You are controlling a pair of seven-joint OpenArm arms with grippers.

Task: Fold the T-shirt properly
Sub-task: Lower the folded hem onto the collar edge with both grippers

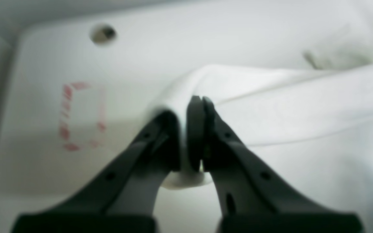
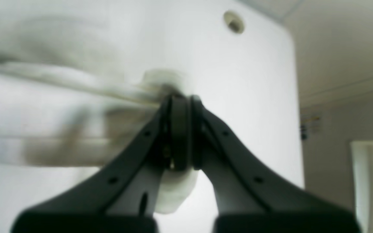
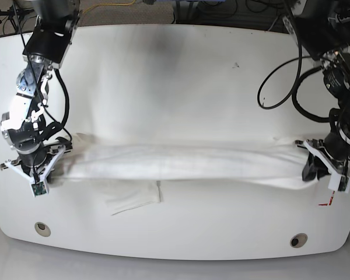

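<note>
The white T-shirt (image 3: 181,162) is stretched into a long band across the table between my two grippers, with a sleeve (image 3: 131,198) lying flat below it. At the right end of the base view my left gripper (image 3: 311,165) is shut on the shirt's end; the left wrist view shows the cloth (image 1: 270,100) pinched between the black fingers (image 1: 202,129). At the left end my right gripper (image 3: 53,169) is shut on the other end, and the right wrist view shows the bunched fabric (image 2: 76,106) at the closed fingertips (image 2: 181,129).
The white tabletop (image 3: 181,87) has a round hole near each front corner (image 3: 42,228) (image 3: 298,240). A red dashed mark (image 1: 76,116) lies on the table beside my left gripper. Black cables (image 3: 280,87) loop at the back right.
</note>
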